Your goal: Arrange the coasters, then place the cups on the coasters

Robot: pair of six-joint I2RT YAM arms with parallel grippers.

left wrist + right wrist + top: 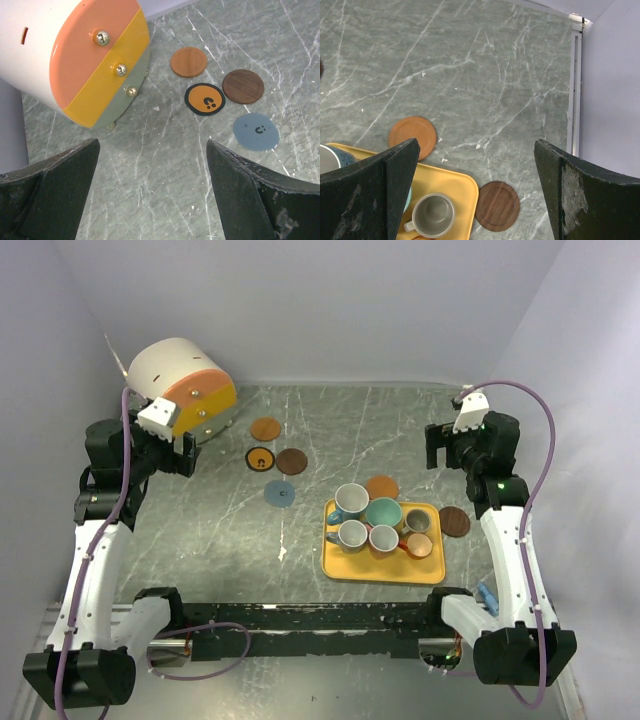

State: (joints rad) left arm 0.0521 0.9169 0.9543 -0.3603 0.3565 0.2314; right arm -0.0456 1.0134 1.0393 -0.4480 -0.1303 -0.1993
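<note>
Layout findings, both sides.
Ahead-left of the left gripper [152, 145] lies the cylinder [75, 55]; ahead-right, four coasters [205, 99] close together. Left of the right gripper [476, 145] sits the tray [380, 565] holding six cups [383, 512]; one coaster [412, 136] just beyond its far edge, a second coaster [497, 205] just beside its right edge.

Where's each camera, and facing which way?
Top external: above, behind the arms, looking down at the table; both arms show.
Left wrist: on left arm, facing down at the cylinder; open left gripper shows.
Right wrist: on right arm, facing down at the tray; open right gripper shows.
Shared: top and right wrist: brown coaster beside the tray.
</note>
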